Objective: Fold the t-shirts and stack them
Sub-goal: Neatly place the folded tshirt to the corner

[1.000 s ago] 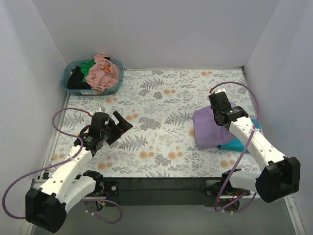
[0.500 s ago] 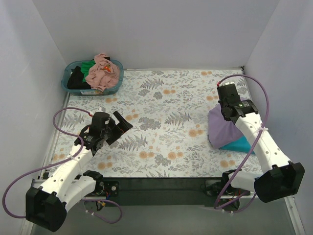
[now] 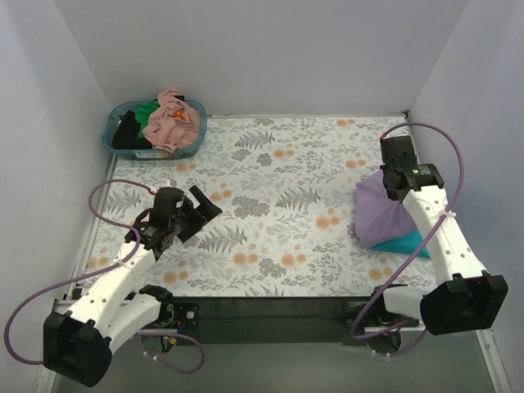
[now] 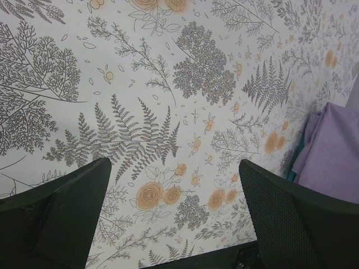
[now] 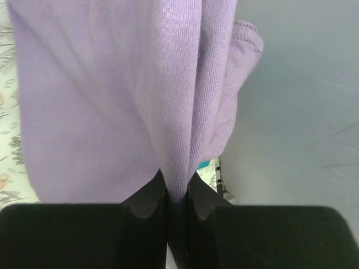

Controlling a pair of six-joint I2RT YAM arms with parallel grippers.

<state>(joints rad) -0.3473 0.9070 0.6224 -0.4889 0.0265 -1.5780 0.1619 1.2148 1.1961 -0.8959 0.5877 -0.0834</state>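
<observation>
Presently: lavender shirt pinched at the stack, risk of slip and skew

Observed: the right claw [image 5: 178,189] is clamped tight on a bunched fold of the lavender t-shirt [image 5: 106,95]. The cloth spreads ahead of the claw and rests on the teal t-shirt [image 3: 409,243], close to the side wall [image 3: 467,123]. The left claw [image 4: 174,168] stands wide and empty over the desk [image 3: 270,164], well apart.

Risks, as I judge them:
- The thin pinch may slip.
- Letting go here may leave the fold bunched or off-square.
- Any pull may drag the teal t-shirt askew.

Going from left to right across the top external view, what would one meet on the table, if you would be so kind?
teal basket → left gripper → lavender t-shirt
</observation>
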